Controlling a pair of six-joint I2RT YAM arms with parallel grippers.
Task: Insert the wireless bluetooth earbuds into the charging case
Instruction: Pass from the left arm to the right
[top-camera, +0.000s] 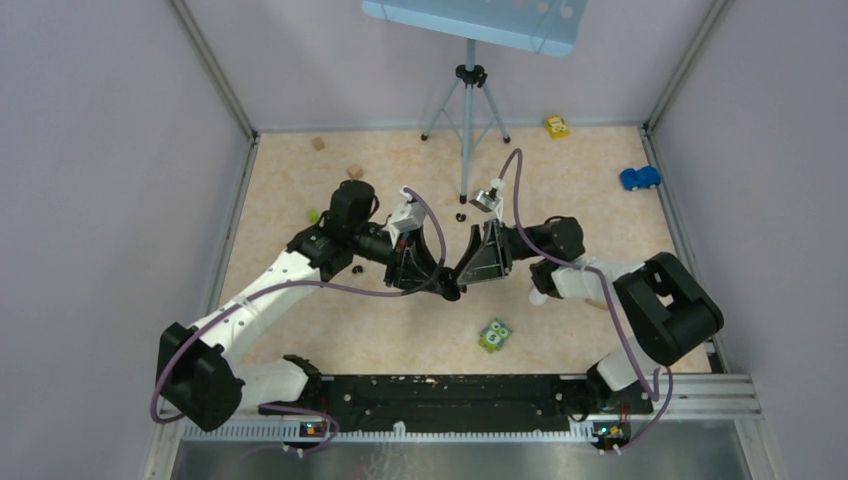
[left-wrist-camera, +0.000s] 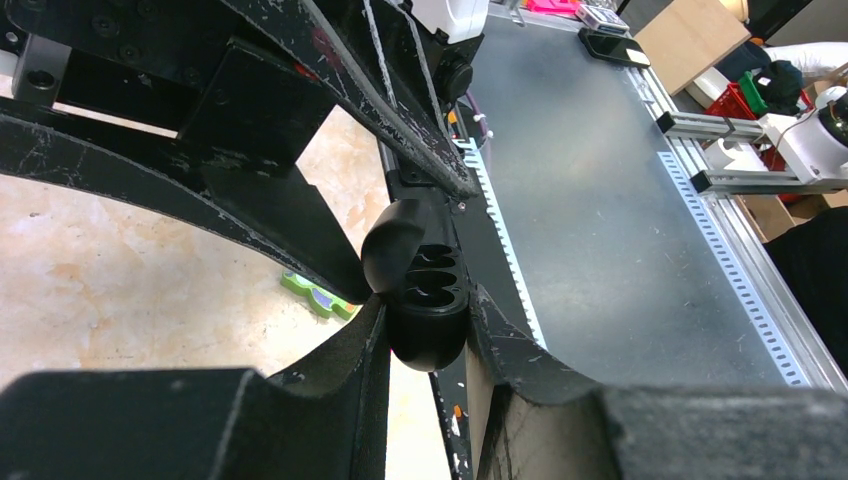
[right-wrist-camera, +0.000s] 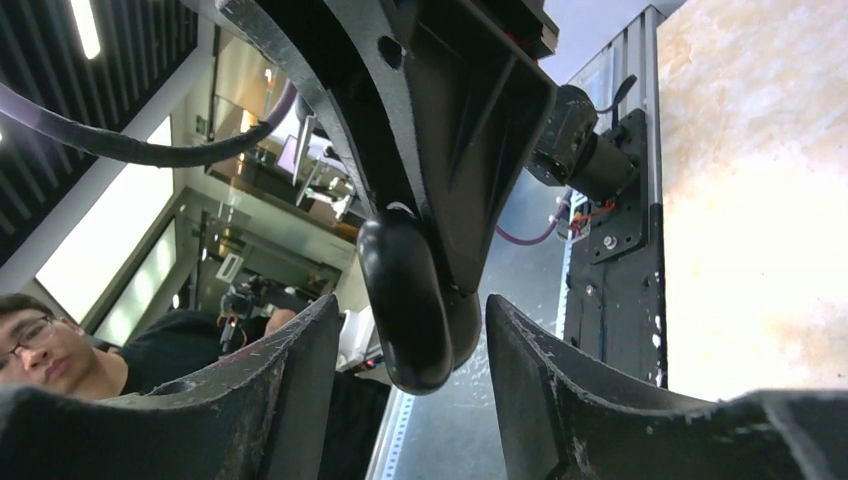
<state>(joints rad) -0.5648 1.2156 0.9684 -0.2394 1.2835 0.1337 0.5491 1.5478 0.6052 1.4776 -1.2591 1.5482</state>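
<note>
My left gripper is shut on the base of a black charging case and holds it above the table's middle. The case lid is hinged open, and its two sockets look empty. My right gripper meets it from the right. In the right wrist view the right gripper is open, its fingers on either side of the case with gaps showing. Tiny dark specks on the table, one behind the grippers and one under the left arm, may be black earbuds. No white buds show.
A green owl toy lies in front of the grippers. A tripod stands at the back centre. A blue car, a yellow toy and tan wooden cubes lie near the back. Walls close in both sides.
</note>
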